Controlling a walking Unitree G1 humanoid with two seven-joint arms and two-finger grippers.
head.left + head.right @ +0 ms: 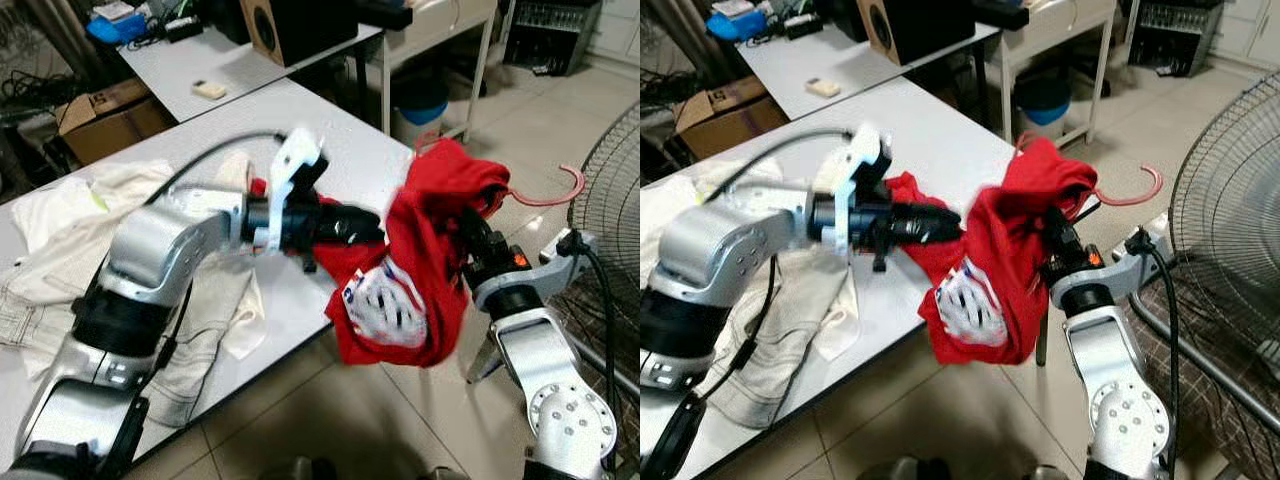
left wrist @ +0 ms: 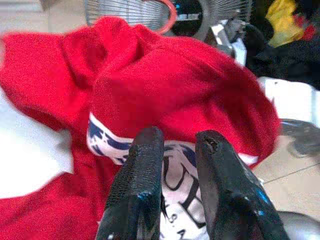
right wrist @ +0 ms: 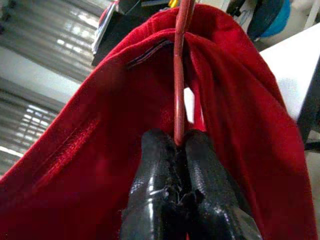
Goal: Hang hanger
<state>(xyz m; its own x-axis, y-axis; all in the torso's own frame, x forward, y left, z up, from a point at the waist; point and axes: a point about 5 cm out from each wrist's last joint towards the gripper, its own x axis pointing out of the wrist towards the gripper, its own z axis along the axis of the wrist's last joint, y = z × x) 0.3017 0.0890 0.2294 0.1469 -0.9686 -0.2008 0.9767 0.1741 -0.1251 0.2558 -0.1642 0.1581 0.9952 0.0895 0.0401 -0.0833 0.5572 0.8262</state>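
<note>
- Off the near corner of the white table, we hold a red T-shirt up in the air between our two arms, above the tiled floor.
- The shirt is soft, bunched cloth, draped in heavy folds over a thin red hanger made of slim rod.
- The hanger's curved hook sticks out of the top of the cloth and points away to our right, toward the wire grille of a standing fan.
- In the right wrist view the hanger's rod runs straight away from the fingertips and up across the cloth and out past its edge.
- Our right gripper has its glossy black fingers pressed together on that rod, pinching it from below.
- Our left gripper reaches in from the table side with its textured black fingers slightly parted, right up against the shirt's front; we cannot tell whether they have hold of the cloth.
- The shirt carries a white printed patch with a blue band of white stars; dark letters show on it in the left wrist view, but we cannot read them as words.
- On the table by our left arm lie crumpled pale garments, off-white and matte.
- A cardboard box sits past the table's far edge.
</note>
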